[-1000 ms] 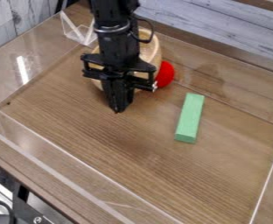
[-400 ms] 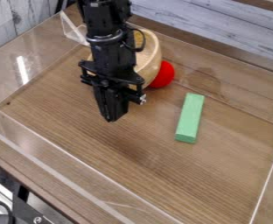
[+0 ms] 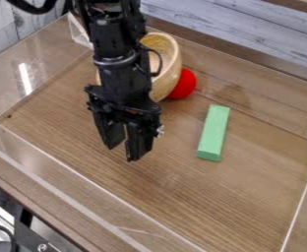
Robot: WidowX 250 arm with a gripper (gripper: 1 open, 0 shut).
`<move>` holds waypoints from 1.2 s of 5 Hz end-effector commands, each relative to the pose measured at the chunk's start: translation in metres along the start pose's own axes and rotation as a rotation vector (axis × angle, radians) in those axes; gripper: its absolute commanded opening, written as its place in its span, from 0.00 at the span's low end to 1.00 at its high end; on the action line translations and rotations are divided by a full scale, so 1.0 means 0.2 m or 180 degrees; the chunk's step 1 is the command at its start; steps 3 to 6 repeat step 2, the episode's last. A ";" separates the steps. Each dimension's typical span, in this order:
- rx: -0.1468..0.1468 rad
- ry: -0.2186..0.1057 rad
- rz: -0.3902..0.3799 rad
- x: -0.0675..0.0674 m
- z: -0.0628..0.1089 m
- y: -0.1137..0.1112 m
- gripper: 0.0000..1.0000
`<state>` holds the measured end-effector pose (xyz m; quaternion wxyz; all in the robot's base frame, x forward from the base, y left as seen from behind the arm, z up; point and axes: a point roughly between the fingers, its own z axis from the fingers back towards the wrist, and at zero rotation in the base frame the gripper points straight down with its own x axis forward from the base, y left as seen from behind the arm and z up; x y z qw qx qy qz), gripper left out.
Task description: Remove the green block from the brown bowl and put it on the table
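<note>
The green block (image 3: pixel 215 132) lies flat on the table (image 3: pixel 64 113), right of centre, well clear of the bowl. At the back, the brown bowl (image 3: pixel 168 56) is partly hidden behind the arm, and what it holds cannot be seen. My gripper (image 3: pixel 123 141) points down over the table's middle, left of the block and in front of the bowl. Its fingers (image 3: pixel 141 144) stand apart and nothing is between them.
A rounded red object (image 3: pixel 181 85) rests against the bowl's front right side. Low clear plastic walls (image 3: pixel 143 218) run along the table's edges. A grey plank wall stands behind.
The gripper has moved away from the bowl toward the front of the table and turned slightly. Its jaws, shut before, now stand apart. The green block has not moved.
</note>
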<state>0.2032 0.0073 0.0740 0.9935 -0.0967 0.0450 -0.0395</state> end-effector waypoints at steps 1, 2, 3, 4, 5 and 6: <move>0.0020 -0.0136 0.0019 0.05 0.02 -0.08 0.00; -0.0005 -0.0137 0.0087 0.08 -0.02 -0.17 0.00; -0.0005 -0.0137 0.0087 0.08 -0.02 -0.17 0.00; -0.0005 -0.0137 0.0087 0.08 -0.02 -0.17 0.00; -0.0005 -0.0137 0.0087 0.08 -0.02 -0.17 0.00; -0.0005 -0.0137 0.0087 0.08 -0.02 -0.17 0.00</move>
